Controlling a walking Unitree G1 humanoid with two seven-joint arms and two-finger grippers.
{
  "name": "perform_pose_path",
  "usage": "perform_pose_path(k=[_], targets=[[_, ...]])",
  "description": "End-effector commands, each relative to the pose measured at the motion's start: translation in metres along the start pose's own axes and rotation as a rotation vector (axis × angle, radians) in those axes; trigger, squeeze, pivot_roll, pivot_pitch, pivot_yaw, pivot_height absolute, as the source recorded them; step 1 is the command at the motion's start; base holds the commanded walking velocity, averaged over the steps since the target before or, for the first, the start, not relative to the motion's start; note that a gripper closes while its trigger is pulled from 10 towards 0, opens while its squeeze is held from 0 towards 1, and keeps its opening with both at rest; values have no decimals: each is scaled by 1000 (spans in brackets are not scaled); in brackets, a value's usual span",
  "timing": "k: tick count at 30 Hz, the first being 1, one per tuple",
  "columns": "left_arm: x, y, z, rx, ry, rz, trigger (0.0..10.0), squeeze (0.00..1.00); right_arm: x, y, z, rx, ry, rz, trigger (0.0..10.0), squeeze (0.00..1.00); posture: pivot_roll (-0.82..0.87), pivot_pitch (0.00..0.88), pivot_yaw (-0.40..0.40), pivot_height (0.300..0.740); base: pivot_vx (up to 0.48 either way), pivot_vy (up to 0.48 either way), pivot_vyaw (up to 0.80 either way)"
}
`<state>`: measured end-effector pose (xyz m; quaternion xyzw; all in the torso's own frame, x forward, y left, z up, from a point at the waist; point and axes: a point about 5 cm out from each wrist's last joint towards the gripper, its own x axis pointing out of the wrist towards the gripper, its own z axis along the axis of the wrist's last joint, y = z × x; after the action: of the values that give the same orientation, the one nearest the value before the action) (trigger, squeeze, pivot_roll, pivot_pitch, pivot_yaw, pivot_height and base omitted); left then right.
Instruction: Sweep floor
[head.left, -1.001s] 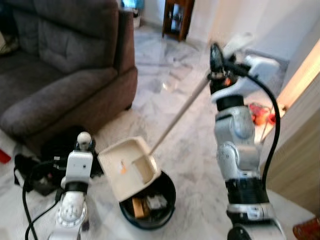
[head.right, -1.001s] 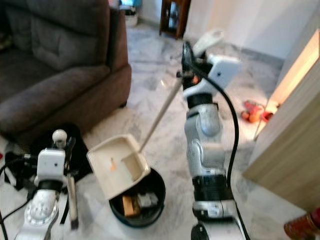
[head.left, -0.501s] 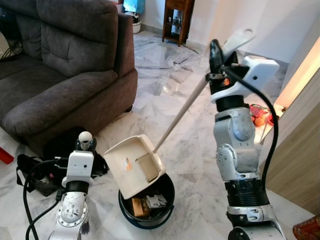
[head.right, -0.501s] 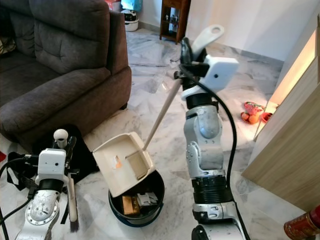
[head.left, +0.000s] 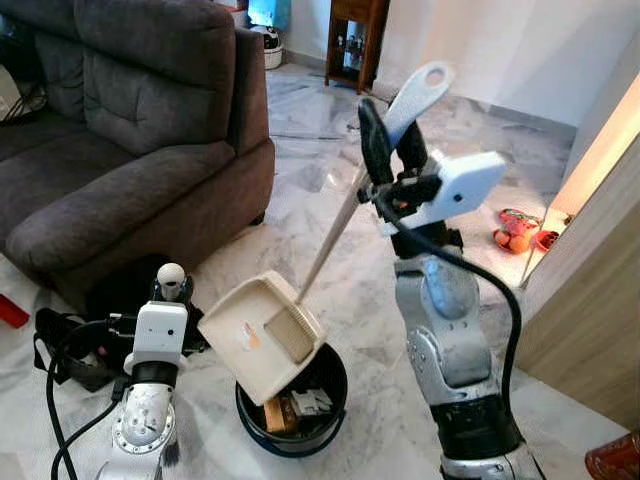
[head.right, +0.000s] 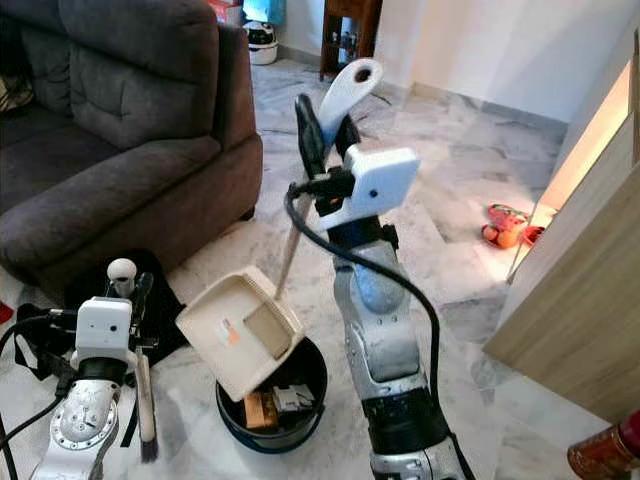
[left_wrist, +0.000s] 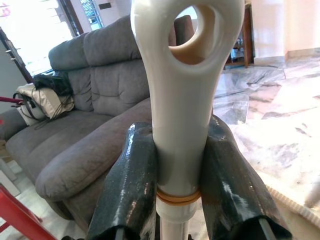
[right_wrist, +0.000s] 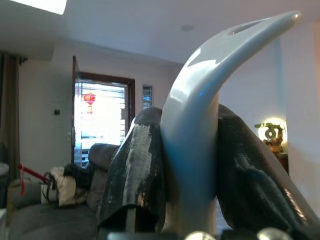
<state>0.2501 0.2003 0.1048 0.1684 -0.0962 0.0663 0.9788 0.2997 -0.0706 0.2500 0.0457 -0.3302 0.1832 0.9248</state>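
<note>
Nearest, the left tool (left_wrist: 181, 200) has its two black fingers (left_wrist: 132, 185) pressed against a pale plastic brush handle with a looped end (left_wrist: 182, 90); in the head views this arm hangs low at the robot's left, with the dark brush bristles (head.right: 147, 445) down by the white marble floor (head.left: 330, 180). Beside it, a round dark blue bin (head.left: 325, 420) stands on the floor with scraps of rubbish inside. A cream plastic dustpan (head.left: 262, 335) is tilted right over the bin's far rim, its open mouth facing up and towards the sofa side, an orange scrap lying on its tray. Its long pale handle (head.left: 345, 215) rises slantwise to the right tool (head.left: 392, 150), held high, whose fingers (right_wrist: 137, 170) pinch the handle just below its looped end. Black bags and cables (head.left: 70, 340) lie on the floor by the left arm. Beyond them stands a dark grey fabric sofa (head.left: 120, 130). Farther off, small red and orange toys (head.left: 518, 235) lie near a wooden panel (head.left: 590, 300), and a dark wooden cabinet (head.left: 355, 40) stands against the far wall.
</note>
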Motion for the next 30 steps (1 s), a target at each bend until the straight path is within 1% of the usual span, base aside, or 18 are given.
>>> perform_pose_path(k=[1,2,4,6,8,9,10,12,17,19,24,30], targets=[[3,2,6,11,-40,3,10000,0,1,6,20,-59,-106,47,10000,0,188,50,-25,740,0,0,0],[3,2,6,10,-41,3,10000,0,-1,10,19,-87,-106,77,10000,0,188,50,-25,740,0,0,0],[3,2,6,10,-41,3,10000,0,-2,13,19,-97,-105,92,10000,0,186,51,-26,740,0,0,0],[3,1,6,9,-42,3,10000,0,-5,19,20,-103,-108,108,10000,0,188,51,-26,740,0,0,0],[3,2,6,10,-42,3,10000,0,-6,24,20,-95,-110,117,10000,0,190,52,-26,740,0,0,0],[3,2,6,10,-43,4,10000,0,-6,28,21,-93,-115,127,10000,0,190,53,-26,740,0,0,0],[3,2,6,10,-43,4,10000,0,-6,28,21,-93,-115,127,10000,0,190,53,-26,740,0,0,0],[2,3,7,10,-44,5,10000,0,-8,38,24,-90,-126,148,10000,0,189,53,-25,740,0,0,0],[2,3,7,11,-46,5,10000,0,-10,45,26,-76,-130,149,10000,0,190,54,-24,740,0,0,0],[3,3,7,12,-46,4,10000,0,-10,46,27,-74,-131,143,10000,0,190,54,-24,740,0,0,0],[3,3,7,14,-48,-1,10000,0,-10,47,28,-137,-142,122,10000,0,192,54,-25,740,0,0,0],[3,2,7,14,-48,-2,10000,0,-10,47,29,-157,-153,115,10000,0,192,53,-26,740,0,0,0]])
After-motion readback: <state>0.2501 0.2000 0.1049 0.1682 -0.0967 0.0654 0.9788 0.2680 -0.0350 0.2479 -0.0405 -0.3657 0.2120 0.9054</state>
